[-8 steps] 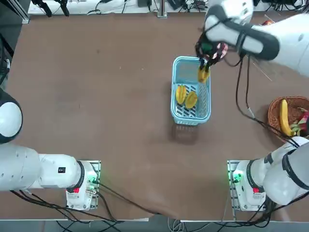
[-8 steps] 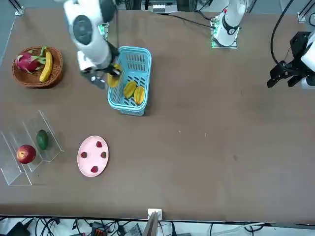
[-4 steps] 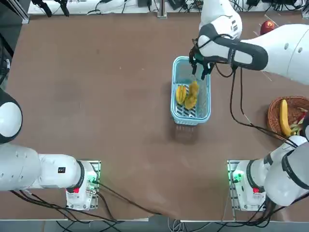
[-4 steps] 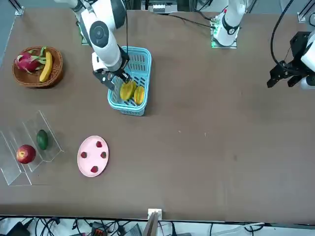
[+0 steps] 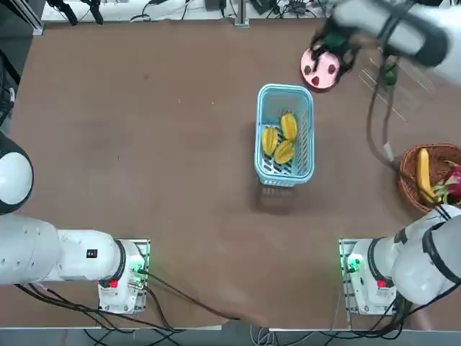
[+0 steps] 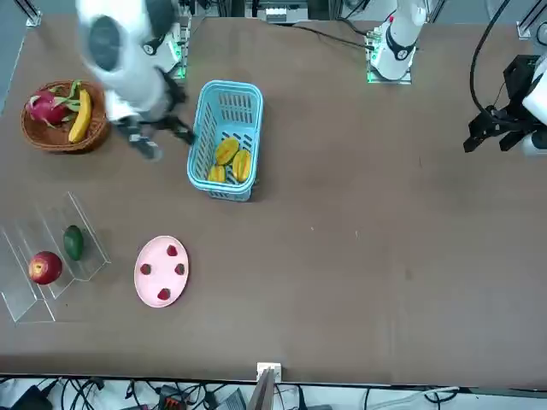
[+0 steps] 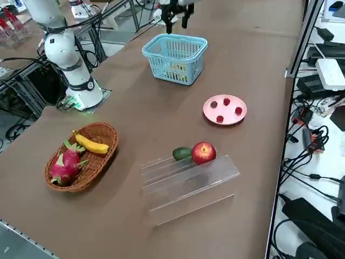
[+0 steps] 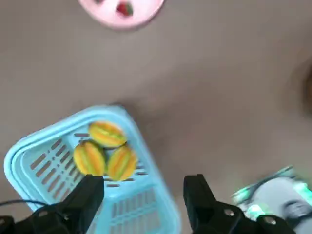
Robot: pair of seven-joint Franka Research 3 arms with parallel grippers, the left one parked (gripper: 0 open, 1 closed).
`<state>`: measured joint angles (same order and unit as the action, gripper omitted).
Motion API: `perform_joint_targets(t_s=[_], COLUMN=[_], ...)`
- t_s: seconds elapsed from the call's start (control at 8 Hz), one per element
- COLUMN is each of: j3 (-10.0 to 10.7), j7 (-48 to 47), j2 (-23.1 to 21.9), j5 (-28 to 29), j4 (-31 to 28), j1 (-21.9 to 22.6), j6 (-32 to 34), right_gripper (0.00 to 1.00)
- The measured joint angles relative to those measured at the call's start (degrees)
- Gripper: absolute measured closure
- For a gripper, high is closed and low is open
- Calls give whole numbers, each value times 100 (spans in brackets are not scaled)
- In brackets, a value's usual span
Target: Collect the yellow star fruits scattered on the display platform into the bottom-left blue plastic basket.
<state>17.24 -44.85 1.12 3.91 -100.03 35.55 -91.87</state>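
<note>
You are seeing all three yellow star fruits (image 5: 284, 151) lying inside the blue basket (image 5: 307, 169), your right gripper (image 8: 144, 197) standing wide open and empty above the table (image 7: 253, 59), toward the basket's right side, so no further pick seems needed.

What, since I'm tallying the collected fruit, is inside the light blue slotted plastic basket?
Three ridged yellow star fruits lie inside the basket. The patches of its floor directly beneath them are covered. The right pincer, open and empty, hangs off to the robot's right.
</note>
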Motion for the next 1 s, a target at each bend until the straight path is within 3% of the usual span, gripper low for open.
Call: perform_joint_targets(t_s=[0.38,0.5,0.75,1.0], j3=[444,568,792,813], j7=[2982,3845,4884,5194], j2=[-71,-87,-219,-300], j5=[-149,-290,-448,-495], j4=[1135,1449,1806,1836], j1=[-1345,-1613,-1789,-1751], j6=[1220,1640,1927,1908], right_gripper=[0,0,0,0])
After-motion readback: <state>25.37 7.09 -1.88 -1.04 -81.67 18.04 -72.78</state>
